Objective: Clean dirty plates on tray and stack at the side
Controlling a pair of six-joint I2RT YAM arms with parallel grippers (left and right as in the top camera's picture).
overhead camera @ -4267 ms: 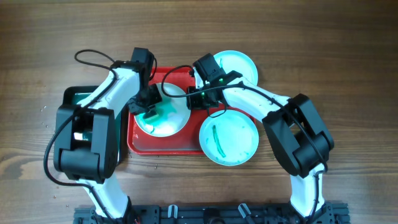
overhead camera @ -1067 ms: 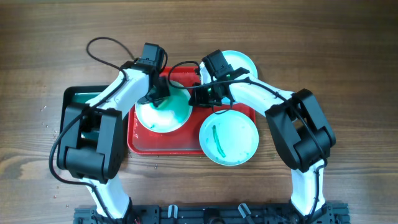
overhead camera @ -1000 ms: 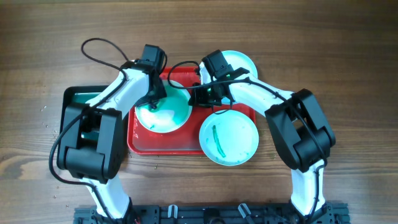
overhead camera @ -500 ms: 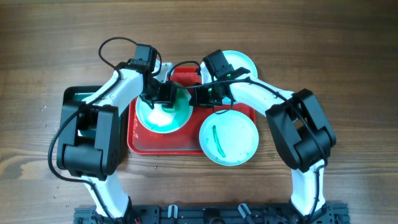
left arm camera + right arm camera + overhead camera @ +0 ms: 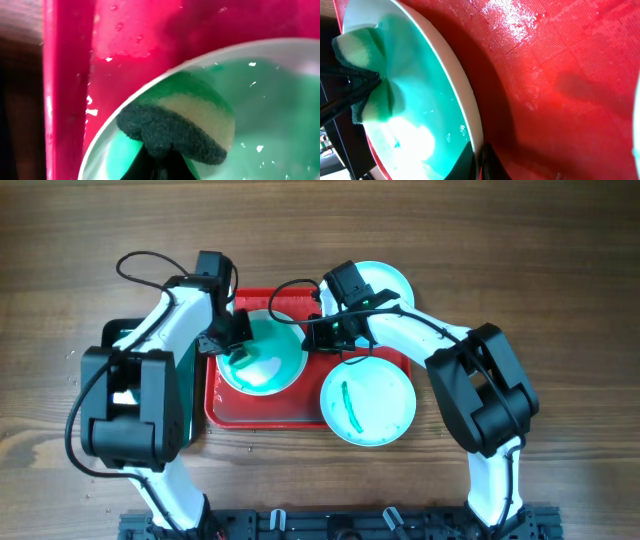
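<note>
The left pincer [image 5: 234, 348] is pinching a sponge [image 5: 172, 127] against the wet white plate [image 5: 265, 370] lying in the red tray [image 5: 258, 416], while the right pincer [image 5: 312, 338] is clamping that plate's rim

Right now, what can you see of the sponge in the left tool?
The sponge has two layers: a dark green scouring side and a pale yellow-green foam side. It looks wet and soft. The left tool pinches it at the middle, so it bends. It presses on the inner face of the white plate, near the rim, amid green liquid; the plate is on the red tray.
</note>
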